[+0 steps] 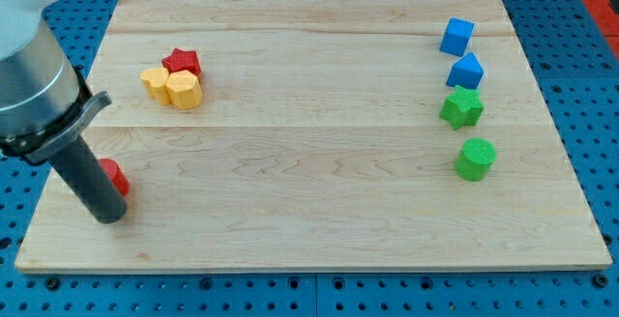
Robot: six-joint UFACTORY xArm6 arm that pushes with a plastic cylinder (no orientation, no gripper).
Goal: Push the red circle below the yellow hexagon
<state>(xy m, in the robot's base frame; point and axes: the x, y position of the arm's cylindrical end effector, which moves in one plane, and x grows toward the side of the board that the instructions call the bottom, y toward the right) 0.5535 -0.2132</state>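
My tip (pixel 109 216) hides most of the red circle (pixel 116 176), well below the yellow hexagon (pixel 184 91); there is no tool to see.

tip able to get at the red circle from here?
Probably yes. My tip sits right against the red circle, which peeks out on the rod's right side near the board's left edge. No other block is near; the yellow hexagon lies farther up.

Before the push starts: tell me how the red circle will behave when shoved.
The red circle looks low and flat, so it probably slides rather than tips. Its round edge may slip off my tip, which stands against it. The smooth wooden board should offer little grip.
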